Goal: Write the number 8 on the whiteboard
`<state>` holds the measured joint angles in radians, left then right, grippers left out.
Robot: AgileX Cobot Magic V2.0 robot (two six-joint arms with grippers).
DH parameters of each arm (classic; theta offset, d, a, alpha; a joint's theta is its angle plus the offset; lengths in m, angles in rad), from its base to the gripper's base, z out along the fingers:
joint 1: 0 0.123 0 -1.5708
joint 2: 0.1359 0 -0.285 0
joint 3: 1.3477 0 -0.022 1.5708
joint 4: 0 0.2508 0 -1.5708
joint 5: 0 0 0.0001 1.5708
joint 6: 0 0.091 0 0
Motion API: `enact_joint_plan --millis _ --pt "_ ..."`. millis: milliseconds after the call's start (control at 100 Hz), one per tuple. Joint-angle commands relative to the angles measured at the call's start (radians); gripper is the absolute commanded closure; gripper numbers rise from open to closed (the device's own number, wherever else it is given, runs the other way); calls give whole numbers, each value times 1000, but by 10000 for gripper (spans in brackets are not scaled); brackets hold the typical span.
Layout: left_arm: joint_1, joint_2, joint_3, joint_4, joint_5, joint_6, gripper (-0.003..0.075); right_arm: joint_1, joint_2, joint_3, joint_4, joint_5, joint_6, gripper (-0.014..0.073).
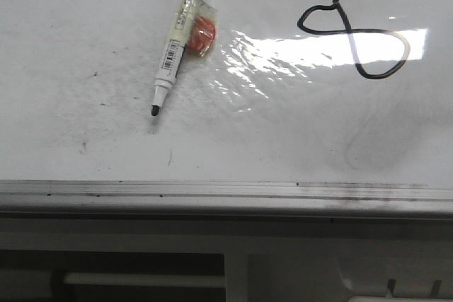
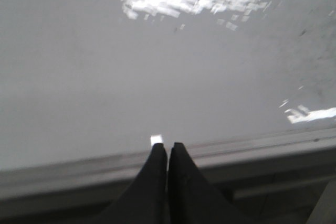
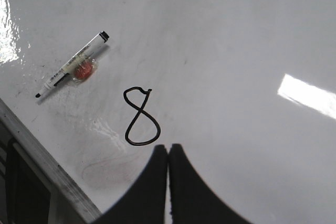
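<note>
We are seeing the number 8 [image 1: 354, 39] lying on its side on the right part of the whiteboard [image 1: 85, 146], its black line closing in a small blob at one end. A marker [image 1: 175, 44] is lying uncapped on the board's left part, tip pointing toward the silver rail [image 1: 212, 190], with a clear tag holding something orange-red [image 1: 202, 33] stuck to its barrel. Our left tool [image 2: 168, 148] is hanging over the rail with fingers pressed together, empty. Our right tool [image 3: 168, 149] is hovering just beside the 8, likewise closed on nothing.
</note>
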<state>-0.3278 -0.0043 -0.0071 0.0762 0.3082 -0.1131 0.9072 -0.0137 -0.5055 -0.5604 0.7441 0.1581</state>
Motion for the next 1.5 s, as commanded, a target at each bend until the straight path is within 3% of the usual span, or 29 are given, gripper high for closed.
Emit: enact_joint_plan --millis 0,680,830,950,1050,1120,1180,1240,1300,1380,1490 --pt "42 -18 40 -1 -40 -10 741 -5 15 -20 -31 -70 2 636" --pt "73 -18 40 -5 -40 -10 741 -5 15 -20 -31 -70 2 636" --pt "73 -18 40 -5 -40 -10 741 -33 15 23 -114 -23 2 636" --pt "73 -18 40 -5 -40 -10 741 -160 15 119 -114 -73 168 638" --pt "73 -18 40 -5 -40 -10 741 -338 15 230 -107 -236 252 638" --pt "73 -18 40 -5 -40 -10 741 -463 15 293 13 -342 255 638" --pt "73 -18 40 -5 -40 -10 741 -556 15 344 150 -402 216 639" --pt "73 -18 40 -5 -40 -10 741 -653 15 409 274 -488 58 639" --pt "73 -18 40 -5 -40 -10 741 -730 15 467 331 -572 -74 639" --pt "73 -18 40 -5 -40 -10 741 -819 15 533 369 -672 -108 639" --pt "73 -18 40 -5 -40 -10 741 -873 15 528 416 -561 -108 639"
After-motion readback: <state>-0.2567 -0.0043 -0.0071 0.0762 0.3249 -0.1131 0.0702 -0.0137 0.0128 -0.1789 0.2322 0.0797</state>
